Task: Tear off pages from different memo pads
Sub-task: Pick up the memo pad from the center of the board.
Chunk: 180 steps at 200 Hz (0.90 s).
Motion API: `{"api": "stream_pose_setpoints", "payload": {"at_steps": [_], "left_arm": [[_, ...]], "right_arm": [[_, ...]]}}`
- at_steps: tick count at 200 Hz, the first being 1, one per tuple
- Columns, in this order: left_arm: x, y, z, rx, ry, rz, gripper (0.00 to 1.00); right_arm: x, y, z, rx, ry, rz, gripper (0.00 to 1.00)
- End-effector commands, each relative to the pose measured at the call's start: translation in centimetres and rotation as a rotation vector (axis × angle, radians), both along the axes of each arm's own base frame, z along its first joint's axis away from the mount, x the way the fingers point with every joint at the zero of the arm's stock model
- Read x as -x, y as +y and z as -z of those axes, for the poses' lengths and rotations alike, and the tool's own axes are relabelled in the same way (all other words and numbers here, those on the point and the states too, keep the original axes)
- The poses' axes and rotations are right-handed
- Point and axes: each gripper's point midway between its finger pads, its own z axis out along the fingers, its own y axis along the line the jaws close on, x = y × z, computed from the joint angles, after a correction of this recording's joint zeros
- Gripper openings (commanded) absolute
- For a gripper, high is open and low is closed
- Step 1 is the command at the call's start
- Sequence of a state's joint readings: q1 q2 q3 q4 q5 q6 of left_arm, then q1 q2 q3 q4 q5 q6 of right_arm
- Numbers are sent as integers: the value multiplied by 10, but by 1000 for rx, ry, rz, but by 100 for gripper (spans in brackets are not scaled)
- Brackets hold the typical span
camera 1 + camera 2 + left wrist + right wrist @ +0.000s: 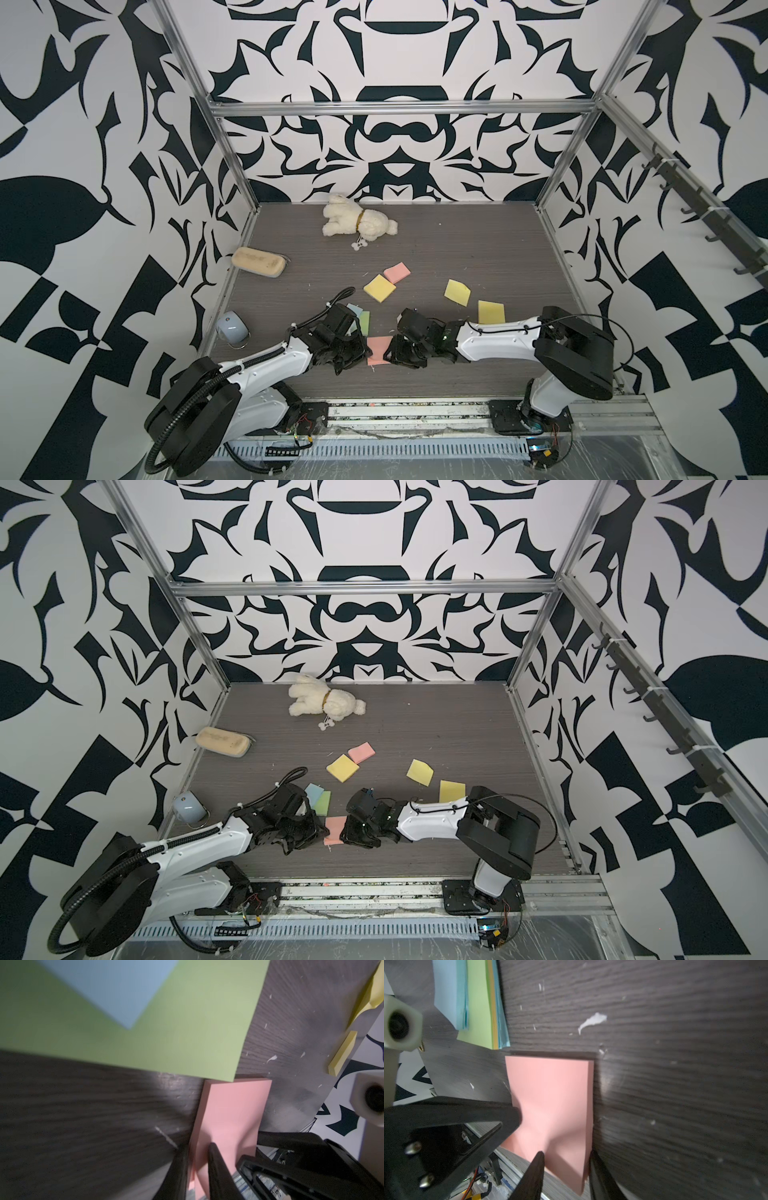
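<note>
A pink memo pad lies near the table's front, between my two grippers. My left gripper is shut on one side of it; I cannot tell whether it holds only the top page or the whole pad. My right gripper is closing on the opposite corner of the pad, whose top page is rippled. Blue and green memo pads overlap behind my left wrist. A yellow pad and another pink pad lie further back. Two yellow squares lie to the right.
A white plush dog lies at the back. A tan oblong block rests by the left wall, and a pale blue mug lies on its side at the front left. Metal frame posts edge the table.
</note>
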<state>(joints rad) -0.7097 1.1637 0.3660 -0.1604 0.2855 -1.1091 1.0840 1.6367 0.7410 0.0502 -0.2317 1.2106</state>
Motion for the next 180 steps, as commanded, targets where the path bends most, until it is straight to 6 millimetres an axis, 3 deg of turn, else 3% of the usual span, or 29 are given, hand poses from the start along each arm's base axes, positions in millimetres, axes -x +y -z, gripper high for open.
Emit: {"api": "stream_pose_setpoints", "payload": {"at_steps": [1, 24, 98, 140, 180], "left_arm": [[5, 2, 7, -7, 25, 0, 19], [4, 1, 7, -5, 23, 0, 18], [0, -1, -3, -5, 1, 10, 17], [-29, 0, -42, 34, -124, 11, 20], [-68, 17, -102, 171, -293, -33, 34]], "right_arm": [[-2, 12, -23, -85, -37, -14, 33], [-1, 16, -30, -108, -45, -28, 29], [-2, 12, -28, -100, -48, -17, 18], [-8, 9, -42, -130, -80, -13, 8], [-24, -2, -67, -173, -123, -10, 3]]}}
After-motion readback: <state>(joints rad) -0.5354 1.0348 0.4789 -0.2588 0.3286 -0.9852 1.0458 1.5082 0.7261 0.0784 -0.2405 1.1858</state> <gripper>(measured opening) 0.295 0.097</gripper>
